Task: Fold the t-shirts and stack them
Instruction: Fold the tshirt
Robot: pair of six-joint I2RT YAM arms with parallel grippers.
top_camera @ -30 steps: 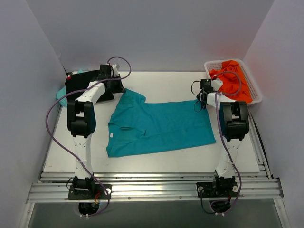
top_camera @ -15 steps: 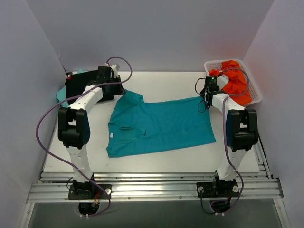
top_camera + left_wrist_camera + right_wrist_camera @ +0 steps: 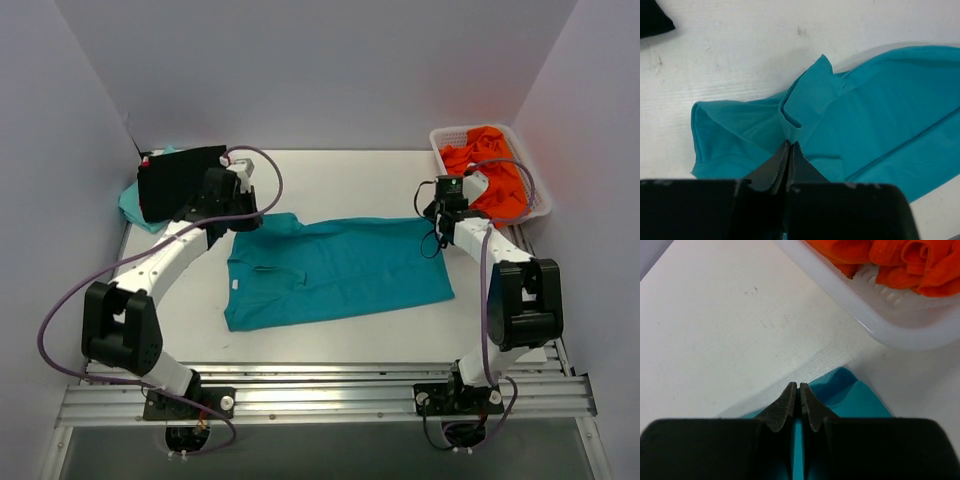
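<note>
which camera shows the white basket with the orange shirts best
The top external view: it shows the whole white basket at the table's far right corner, with the orange shirts heaped inside. The right wrist view catches only one rim and a few orange folds. The left wrist view misses it entirely.

Top external: fixed high behind the arm bases, looking down over the whole bench. Left wrist: close, looking past its own fingers at the teal t-shirt. Right wrist: close, sharing that shirt's far corner and the basket.
</note>
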